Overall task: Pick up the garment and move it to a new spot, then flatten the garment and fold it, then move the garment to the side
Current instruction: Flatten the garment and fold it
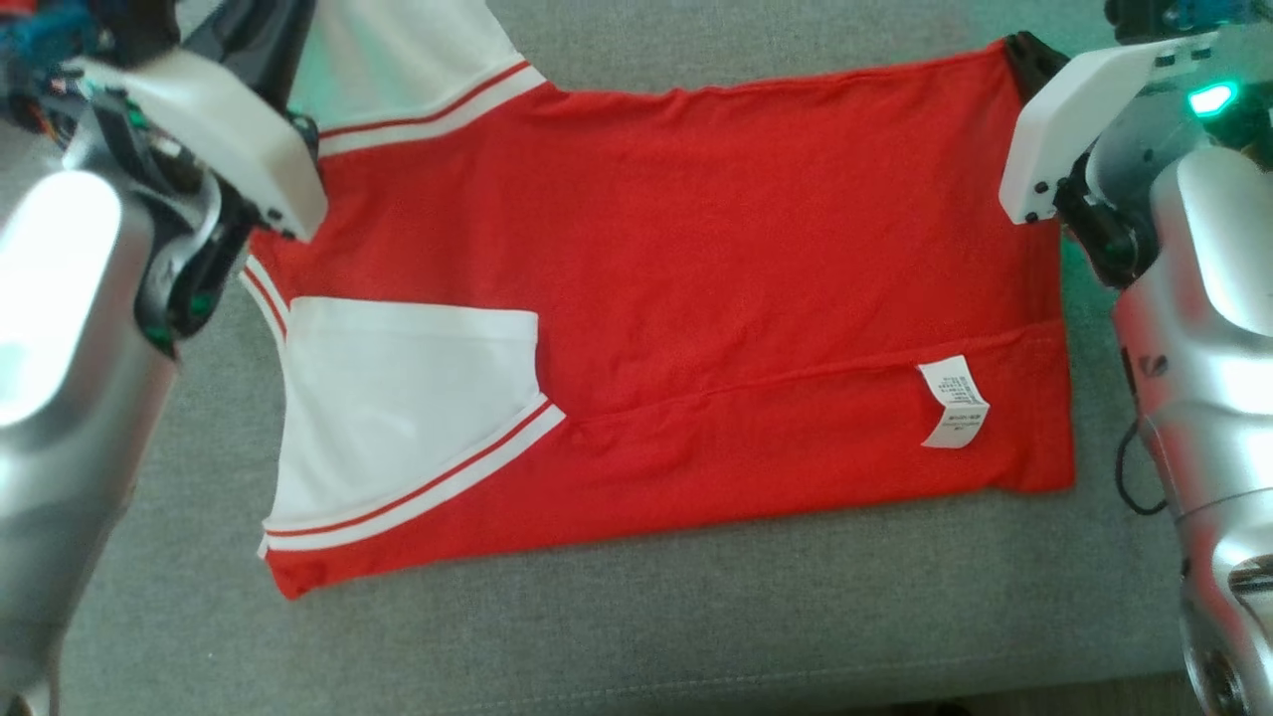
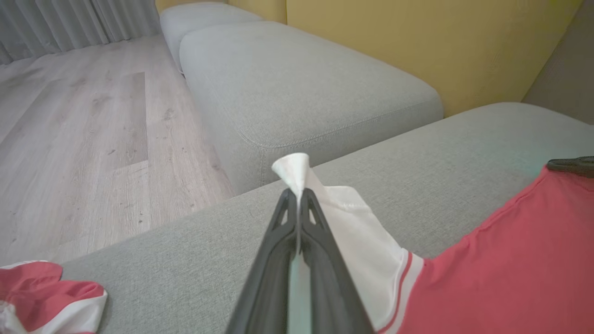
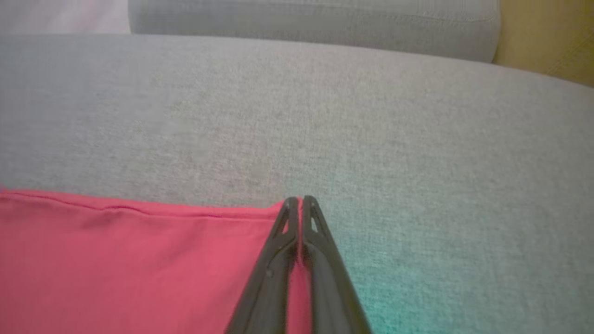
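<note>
**Garment flat on sofa, both grippers clenched on its far edge**

The garment [image 1: 696, 298], red with white sleeves, is spread across a grey sofa cushion [image 1: 696, 636]. Its near long edge is folded up over the body, and a care label [image 1: 953, 402] is turned up near the right end. One white sleeve [image 1: 398, 398] is folded in over the red at the left.

The left arm is reached in from the lower left of the head view, wrist angled down toward the far sleeve. The left gripper [image 2: 298, 197] is seen clenched, with a peak of white sleeve cloth pinched between its fingertips.

The right arm is bent in from the lower right, a green light [image 1: 1210, 97] lit on it. The right gripper [image 3: 300, 202] is closed on the garment's far right corner, red cloth caught between the fingers at the hem.

A second cushion [image 2: 301, 83], a wood floor [image 2: 69, 139] and a yellow wall [image 2: 417, 37] are noted beyond.
</note>
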Motion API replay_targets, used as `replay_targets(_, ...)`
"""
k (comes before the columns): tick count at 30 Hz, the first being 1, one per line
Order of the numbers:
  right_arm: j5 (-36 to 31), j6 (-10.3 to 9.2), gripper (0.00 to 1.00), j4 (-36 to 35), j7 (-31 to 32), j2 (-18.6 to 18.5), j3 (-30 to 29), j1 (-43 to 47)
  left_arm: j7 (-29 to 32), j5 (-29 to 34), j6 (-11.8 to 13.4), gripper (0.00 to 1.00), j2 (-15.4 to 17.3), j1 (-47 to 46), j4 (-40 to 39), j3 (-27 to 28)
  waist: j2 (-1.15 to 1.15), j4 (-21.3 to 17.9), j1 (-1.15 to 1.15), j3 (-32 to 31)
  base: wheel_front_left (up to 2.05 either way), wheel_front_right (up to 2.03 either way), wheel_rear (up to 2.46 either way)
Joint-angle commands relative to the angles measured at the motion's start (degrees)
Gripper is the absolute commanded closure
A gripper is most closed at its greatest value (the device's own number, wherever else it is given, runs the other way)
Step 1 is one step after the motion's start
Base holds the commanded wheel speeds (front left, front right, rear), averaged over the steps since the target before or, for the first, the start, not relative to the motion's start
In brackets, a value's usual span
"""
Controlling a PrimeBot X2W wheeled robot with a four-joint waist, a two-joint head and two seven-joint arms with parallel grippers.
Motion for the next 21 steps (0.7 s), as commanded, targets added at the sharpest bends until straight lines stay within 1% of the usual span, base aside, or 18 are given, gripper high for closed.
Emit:
replay_targets(1, 1.0, -0.04, 1.0, -1.9, -1.9, 0.4, 1.1, -0.8, -1.0, -0.4, 0.6, 1.0, 3.2, 0.1, -2.7, 3.3, 0.0, 0.2, 0.0, -1.3, 0.0, 0.0, 0.0)
replay_targets(6, 3.9, -0.04, 1.0, -3.5, -5.8, -0.9, 3.0, 2.5, -2.9, -1.4, 1.5, 1.0, 4.8, 5.3, -7.4, 4.2, 0.0, 0.6, 0.0, -4.9, 0.0, 0.0, 0.0)
replay_targets(7, 3.9, -0.04, 1.0, -3.5, -5.8, -0.9, 3.0, 2.5, -2.9, -1.4, 1.5, 1.0, 4.8, 5.3, -7.4, 4.2, 0.0, 0.6, 0.0, -4.9, 0.0, 0.0, 0.0)
replay_targets(10, 5.6, -0.04, 1.0, -5.2, -7.5, -2.1, 3.9, 5.4, -3.8, -2.2, 2.5, 1.0, 5.8, 9.1, -11.0, 4.8, 0.0, 1.0, 0.0, -7.4, 0.0, 0.0, 0.0)
replay_targets(15, 7.8, -0.04, 1.0, -8.4, -8.4, -4.1, 3.8, 11.9, -5.5, -3.3, 5.2, 1.0, 6.9, 17.1, -17.4, 5.4, 0.0, 1.8, 0.0, -11.8, 0.0, 0.0, 0.0)
replay_targets(21, 9.2, -0.04, 1.0, -11.9, -7.7, -4.7, 2.3, 19.9, -7.8, -5.1, 8.7, 1.0, 6.4, 28.5, -22.2, 4.9, 0.0, 2.5, 0.0, -15.3, 0.0, 0.0, 0.0)
